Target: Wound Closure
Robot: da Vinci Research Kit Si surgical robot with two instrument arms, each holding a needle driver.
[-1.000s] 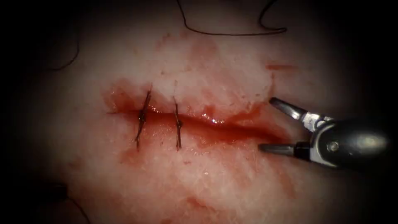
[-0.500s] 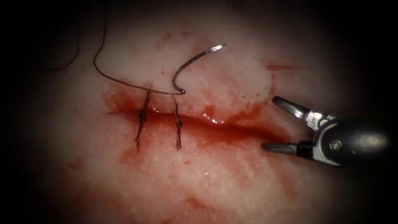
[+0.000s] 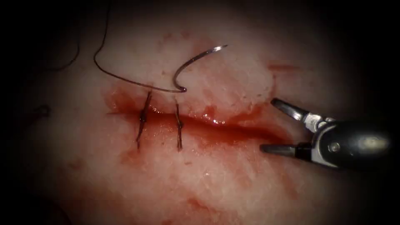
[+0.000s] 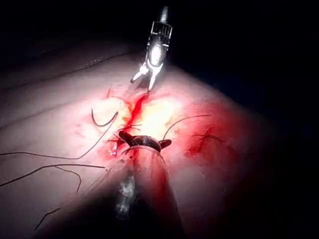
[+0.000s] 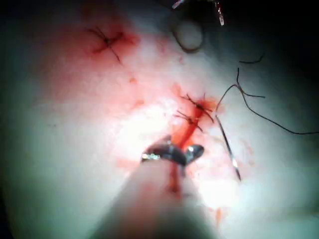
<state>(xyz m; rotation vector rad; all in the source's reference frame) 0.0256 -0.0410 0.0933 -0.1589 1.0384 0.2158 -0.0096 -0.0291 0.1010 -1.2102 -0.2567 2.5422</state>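
On the tissue above the cut, the curved needle lies free, held by neither tool and not driven into the tissue. Its bright tip points up and to the right; its swaged end curls down close to the upper edge of the cut, just above the right-hand stitch. From that end the dark thread runs leftward over the tissue, then bends upward toward the top edge of the view. Two finished stitches cross the cut near its left end, the left-hand stitch slightly slanted, the other nearly upright. Red fluid pools along the cut, which stays unclosed to the right of the stitches, and stains the tissue around it.

The right arm's tool enters from the right, its dark wrist lying low over the tissue. Its jaws stand wide apart at the right end of the cut, one above it and one below, and hold nothing.

In the left wrist view the left arm's tool sits over the cut with its jaws spread and empty; the needle lies on the tissue nearby.

No writing or label can be read on either tool.
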